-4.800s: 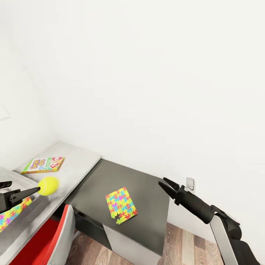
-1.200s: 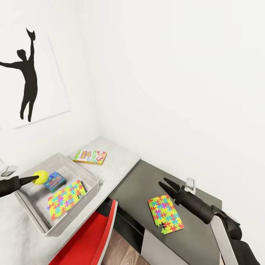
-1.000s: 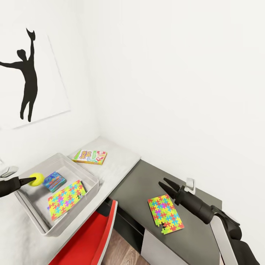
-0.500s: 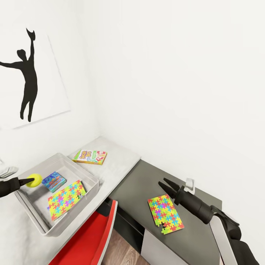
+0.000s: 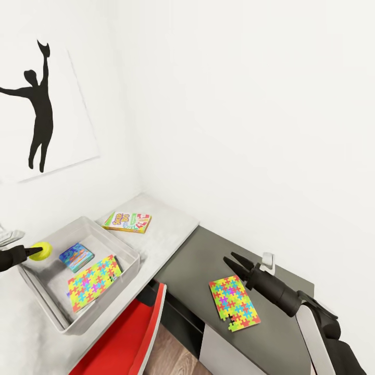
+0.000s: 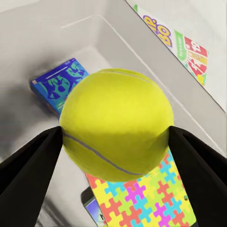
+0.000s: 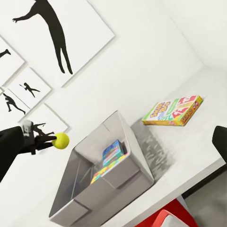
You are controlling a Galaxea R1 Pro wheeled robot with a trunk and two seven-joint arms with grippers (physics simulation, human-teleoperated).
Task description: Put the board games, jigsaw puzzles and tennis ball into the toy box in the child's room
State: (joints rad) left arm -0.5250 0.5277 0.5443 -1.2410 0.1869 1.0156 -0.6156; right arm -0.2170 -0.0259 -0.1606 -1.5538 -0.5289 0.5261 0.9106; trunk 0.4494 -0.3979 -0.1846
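Observation:
My left gripper (image 5: pixel 31 253) is shut on the yellow tennis ball (image 5: pixel 41 251) and holds it above the left side of the light grey toy box (image 5: pixel 131 253). In the left wrist view the ball (image 6: pixel 116 127) sits between both black fingers (image 6: pixel 28 165). Inside the box lie a blue board game (image 5: pixel 76 256) and a jigsaw puzzle (image 5: pixel 94 282). A green-red-yellow board game (image 5: pixel 128 222) lies on the light grey table (image 5: pixel 172 229) behind the box. The other jigsaw puzzle (image 5: pixel 234 303) lies on the dark lower section, just below my open right gripper (image 5: pixel 229 257).
A red chair (image 5: pixel 130 338) stands against the desk's front edge below the box. White walls close off the corner, with a black baseball-player silhouette picture (image 5: pixel 36 104) on the left wall. A small white part (image 5: pixel 268 260) sits on the right gripper.
The view swung left since the oldest frame, bringing the toy box in. Over the last second my left gripper carried the ball slightly leftward over the box's left side. The right arm stayed put.

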